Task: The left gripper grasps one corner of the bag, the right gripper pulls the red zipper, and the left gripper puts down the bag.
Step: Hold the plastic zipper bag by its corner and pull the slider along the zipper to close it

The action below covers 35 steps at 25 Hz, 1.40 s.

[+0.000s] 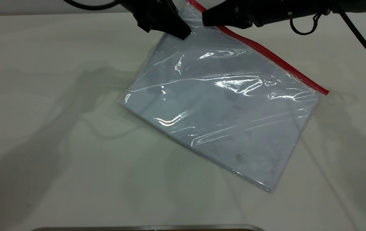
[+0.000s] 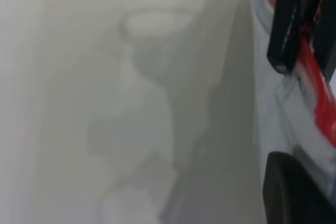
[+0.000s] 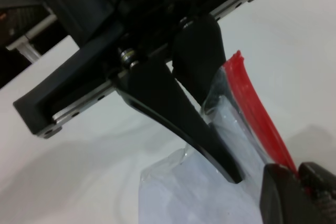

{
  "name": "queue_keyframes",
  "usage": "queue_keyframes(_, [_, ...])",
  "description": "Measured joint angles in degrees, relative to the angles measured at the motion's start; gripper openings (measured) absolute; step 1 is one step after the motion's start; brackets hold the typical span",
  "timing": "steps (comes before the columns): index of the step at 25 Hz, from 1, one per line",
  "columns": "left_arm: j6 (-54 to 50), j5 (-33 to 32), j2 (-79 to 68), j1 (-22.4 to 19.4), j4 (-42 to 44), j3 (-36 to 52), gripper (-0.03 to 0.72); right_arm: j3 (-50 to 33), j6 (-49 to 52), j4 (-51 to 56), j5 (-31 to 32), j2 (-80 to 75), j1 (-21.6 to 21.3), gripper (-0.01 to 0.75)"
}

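**Corner gripped, zip pull pending**

Bag is held at its far corner by the clenched left gripper, rest on table. Zipper is met by right gripper; its closure can't be told. Pull & put-down remain.

Table: pale off-white, matte, filling the scene.
Shadows: soft grey shapes across the tabletop, left and right.
Metal strip: thin, silvery, along the table's near edge.
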<state>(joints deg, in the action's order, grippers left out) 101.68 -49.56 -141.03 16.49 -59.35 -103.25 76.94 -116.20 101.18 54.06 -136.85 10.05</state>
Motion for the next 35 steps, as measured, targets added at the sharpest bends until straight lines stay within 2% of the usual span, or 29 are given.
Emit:
queue_keyframes(5, [1.4, -3.9, 1.3, -2.6, -3.4, 0.1, 0.054, 0.4, -0.2, 1.0, 1.6, 0.3, 0.0, 0.031])
queue_keyframes(18, [7.5, -7.8, 2.1, -6.7, -13.7, 0.5, 0.054, 0.9, -0.4, 2.2, 0.9, 0.6, 0.2, 0.031])
queue_keyframes(28, [12.1, -9.2, 2.1, -8.3, -20.1, 0.7, 0.054, 1.2, -0.1, -1.1, -3.0, 1.1, 0.2, 0.031])
queue_keyframes(35, [15.2, -9.2, 1.9, -9.2, -23.5, 1.2, 0.054, 1.7, 4.5, -7.9, -6.8, 1.3, 0.2, 0.033])
